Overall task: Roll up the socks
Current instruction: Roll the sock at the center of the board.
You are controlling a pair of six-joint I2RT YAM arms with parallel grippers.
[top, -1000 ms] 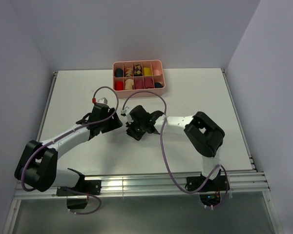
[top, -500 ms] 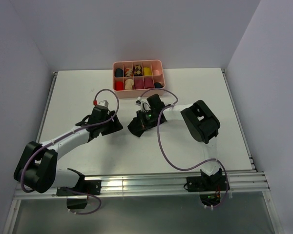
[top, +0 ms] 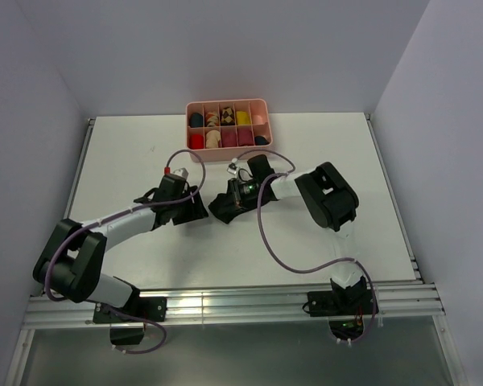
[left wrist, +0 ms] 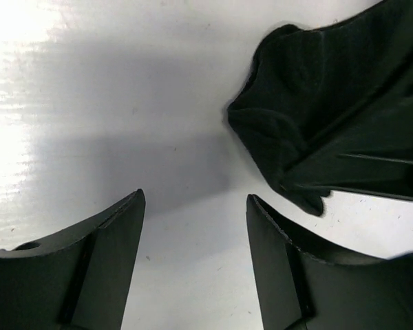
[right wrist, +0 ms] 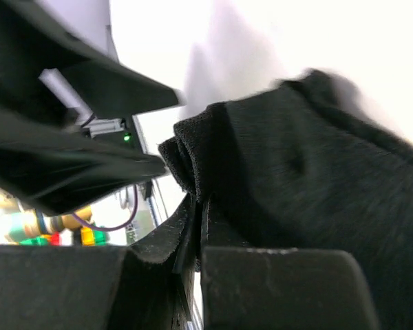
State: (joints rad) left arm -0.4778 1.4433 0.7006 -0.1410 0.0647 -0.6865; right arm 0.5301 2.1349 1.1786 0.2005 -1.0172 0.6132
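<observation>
1. Table [top: 322,153]: white, walled on the left, far and right sides, with the arm bases at the near edge.
2. Tray [top: 225,103]: pink and divided, at the middle of the far edge. Its compartments hold small coloured bundles.
3. Sock [left wrist: 282,117]: one black sock near the table centre, in front of the tray and well apart from every edge. It is bunched, with a folded edge showing in the right wrist view. Cannot tell whether it rests on the table or hangs just above it.
4. Right gripper [right wrist: 198,227]: jaws closed tight on a fold of the sock, with fabric pinched at the seam between the fingers.
5. Left gripper [left wrist: 195,206]: jaws apart with only bare table between the fingers. It is low over the surface, just left of the sock and not touching it.
6. Both grippers meet near the centre, close to each other.
7. Open room: broad bare table at the far-left corner, along the right edge and across the near strip. The tightest gaps are tray to right wrist and gripper to gripper.
</observation>
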